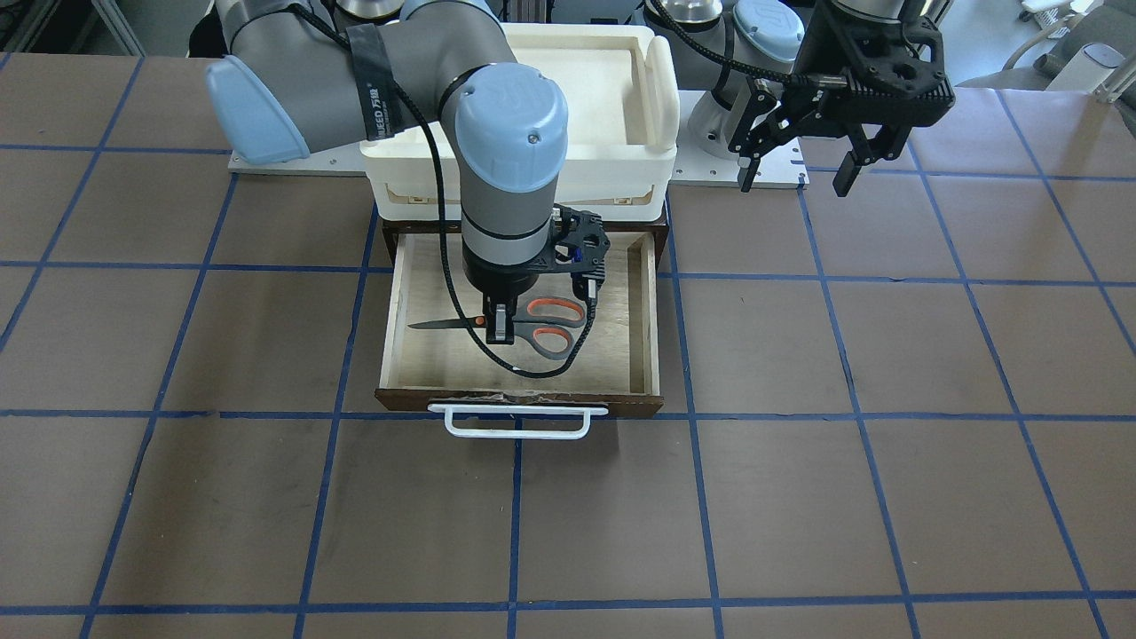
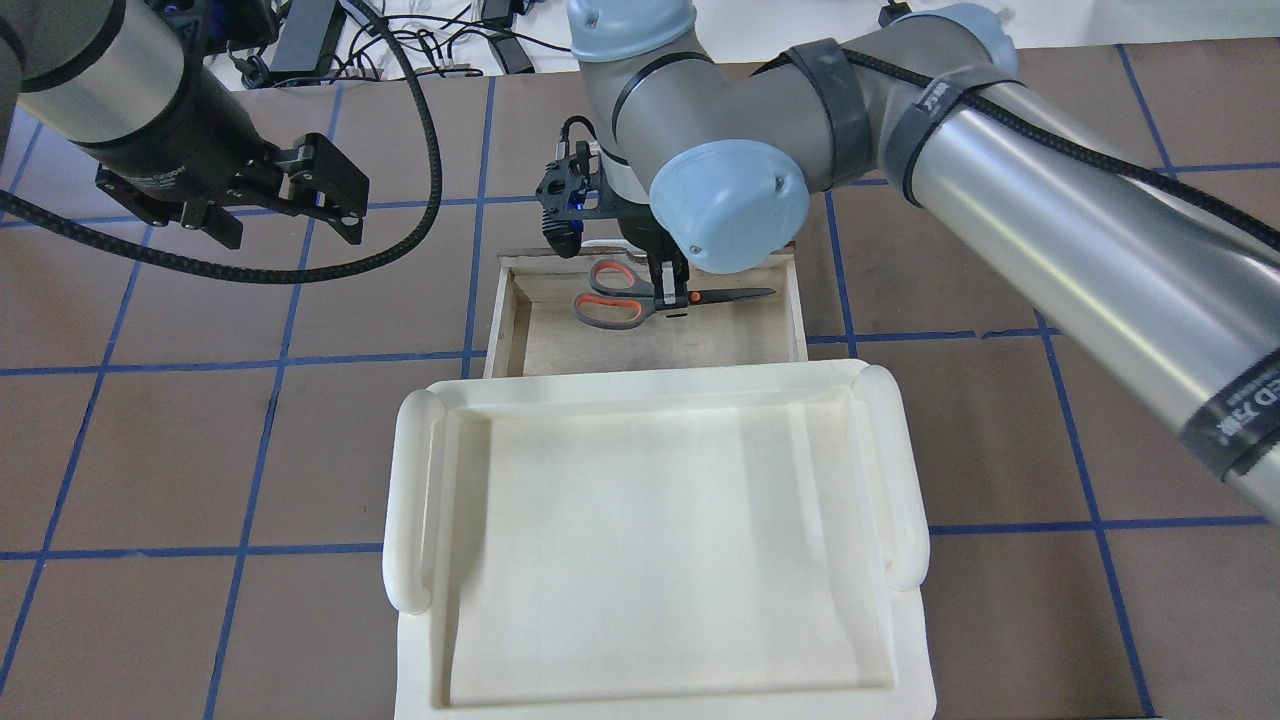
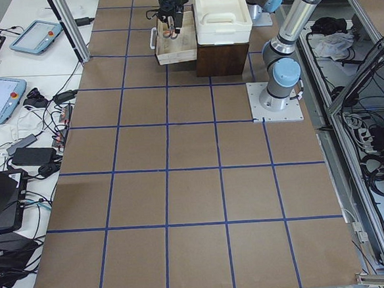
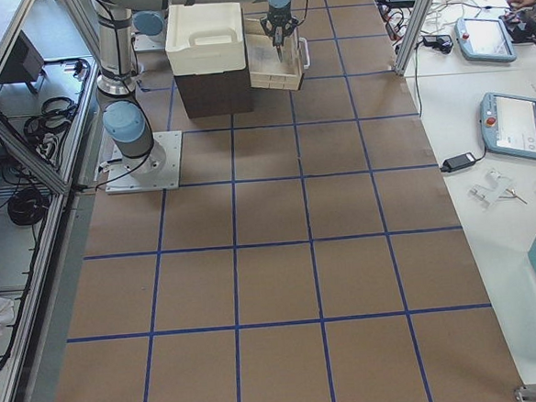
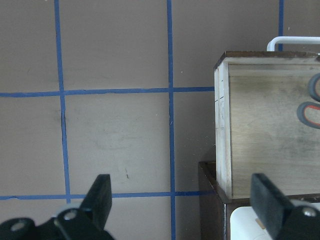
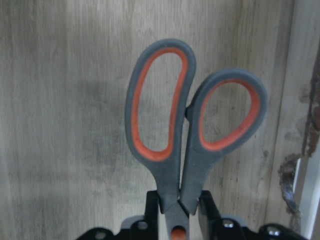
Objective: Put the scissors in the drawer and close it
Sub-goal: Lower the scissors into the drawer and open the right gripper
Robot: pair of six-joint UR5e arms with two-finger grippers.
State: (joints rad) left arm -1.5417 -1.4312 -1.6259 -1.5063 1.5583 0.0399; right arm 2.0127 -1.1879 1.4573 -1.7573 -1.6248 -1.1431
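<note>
I count one small pair of grey-handled, orange-lined metal scissors point(image 6: 172, 175). I count one shallow drawer point(image 1: 444, 364) of pale wood with a dark brown front, and one white bar handle point(image 1: 519, 434) on that front. There is one big white plastic tray point(image 2: 410, 500), and I have two black grippers. The scissors have two loops, and their silver blades are shut together.

The drawer is pulled open, out from under the tray, and the scissors are inside it. Seen from my left gripper point(image 5: 181, 186), the drawer is off to the right and the scissors are inside it. Its camera sees only the edges of the two loops. The scissors are right under my right gripper point(image 1: 500, 330), between its fingers. The loops stick out toward my left arm, and the blades point the other way.

My left gripper is open wide and holds nothing. It hangs over the brown table point(image 1: 932, 355) with the blue lines. My right gripper points straight down into the drawer. Its fingers are nearly closed and pinch the scissors at the neck, where the handles meet the blades. I cannot tell if the scissors lie on the drawer's wooden floor or hang just above it.
</note>
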